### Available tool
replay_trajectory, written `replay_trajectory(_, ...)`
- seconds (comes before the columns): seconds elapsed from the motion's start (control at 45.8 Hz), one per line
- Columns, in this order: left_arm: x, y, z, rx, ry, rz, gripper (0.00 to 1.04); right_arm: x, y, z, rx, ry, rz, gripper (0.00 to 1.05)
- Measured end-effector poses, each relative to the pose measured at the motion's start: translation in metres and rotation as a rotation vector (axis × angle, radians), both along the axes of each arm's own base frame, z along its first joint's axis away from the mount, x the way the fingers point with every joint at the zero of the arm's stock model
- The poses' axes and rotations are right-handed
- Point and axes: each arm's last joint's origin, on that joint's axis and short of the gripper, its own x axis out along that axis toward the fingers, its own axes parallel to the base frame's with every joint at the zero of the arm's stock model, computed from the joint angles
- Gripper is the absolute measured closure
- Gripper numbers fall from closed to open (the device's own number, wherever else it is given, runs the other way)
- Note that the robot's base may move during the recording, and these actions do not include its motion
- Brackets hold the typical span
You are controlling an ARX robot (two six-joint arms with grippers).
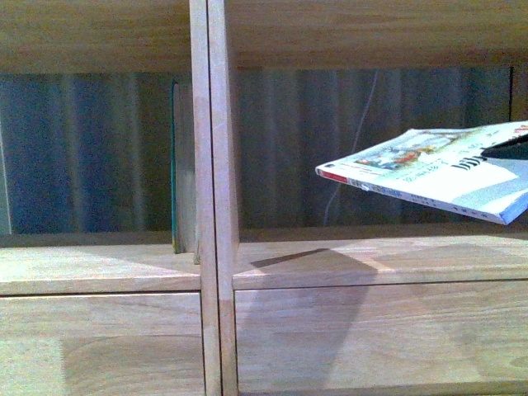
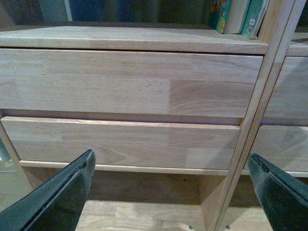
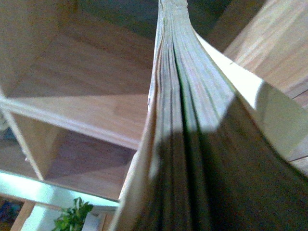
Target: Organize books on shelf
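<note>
The white paperback book (image 1: 437, 173) with a colourful cover and red-marked spine hangs nearly flat in front of the right compartment of the light-wood shelf (image 1: 213, 247). My right gripper (image 1: 507, 151) is shut on its right edge, mostly out of frame. In the right wrist view the book's page edge (image 3: 187, 125) fills the picture and hides the fingers. A thin teal-green-spined book (image 1: 174, 165) stands upright in the left compartment against the central divider. My left gripper (image 2: 173, 192) is open and empty, low in front of the drawer fronts (image 2: 125, 82).
Several books (image 2: 238, 17) stand on the board above the drawers in the left wrist view. Drawer fronts (image 1: 371, 334) lie below the open compartments. A green plant (image 3: 72, 216) shows at the edge of the right wrist view.
</note>
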Motion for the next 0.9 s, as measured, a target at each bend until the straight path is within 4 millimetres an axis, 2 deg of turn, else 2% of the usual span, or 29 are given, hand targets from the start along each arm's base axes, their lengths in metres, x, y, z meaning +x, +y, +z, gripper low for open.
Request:
replay_trajectory(0.262,0.0,0.0,0.0,0.0,0.0,0.0,0.07,-0.017,0.014,0.007,-0.039,-0.065,0.053,0.97)
replay_trajectory(0.393,0.002,0.002,-0.001,-0.131,0.202,0.142,0.07,-0.019,0.018,0.006,-0.051,-0.065,0.065,0.97)
replay_trajectory(0.48,0.009,0.005,0.004,-0.216,0.261,0.151,0.07,-0.021,0.021,0.006,-0.058,-0.07,0.07,0.97)
replay_trajectory(0.699,0.032,0.016,0.035,-0.332,0.212,0.009,0.07,-0.026,0.03,0.01,-0.067,-0.093,0.101,0.98)
replay_trajectory(0.895,0.059,0.023,0.059,-0.498,0.222,-0.248,0.07,-0.03,0.041,0.01,-0.07,-0.105,0.133,0.98)
